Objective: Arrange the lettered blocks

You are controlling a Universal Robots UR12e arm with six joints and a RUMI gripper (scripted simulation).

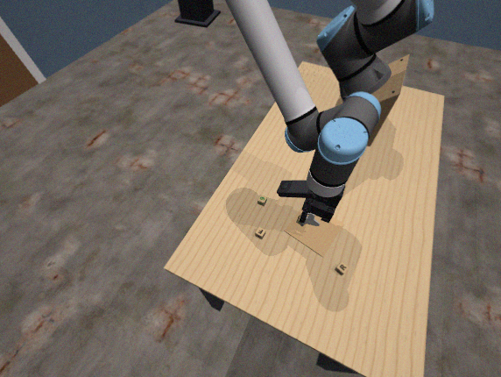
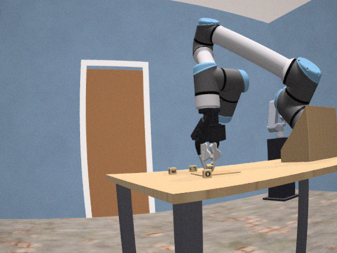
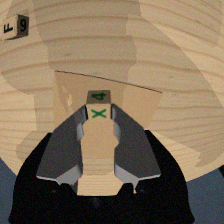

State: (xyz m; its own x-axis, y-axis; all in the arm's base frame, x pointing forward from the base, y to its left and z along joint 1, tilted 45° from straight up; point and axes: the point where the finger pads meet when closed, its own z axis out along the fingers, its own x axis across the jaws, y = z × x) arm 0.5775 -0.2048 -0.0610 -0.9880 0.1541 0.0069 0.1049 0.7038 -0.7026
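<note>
The wooden cube block with a green X on its upper face and a green 4 on a side face (image 1: 299, 220) (image 2: 210, 166) (image 3: 99, 106) is low at the thin wood-coloured mat (image 1: 323, 241) (image 2: 227, 172) (image 3: 142, 102); contact is unclear. The black-and-grey two-jaw gripper (image 1: 306, 219) (image 2: 208, 168) (image 3: 99, 105) grips its opposite sides, presumably keeping the X uppermost for placement. From it, in the top view, the wooden F block (image 1: 260, 233) (image 2: 172, 170) (image 3: 15, 27) lies at 8 o'clock, the wooden R block (image 1: 341, 268) (image 2: 207, 173) at 5, both awaiting placement. The wooden block with a green numeral (image 1: 262, 200) (image 2: 192, 168), at 10, belongs off the mat.
</note>
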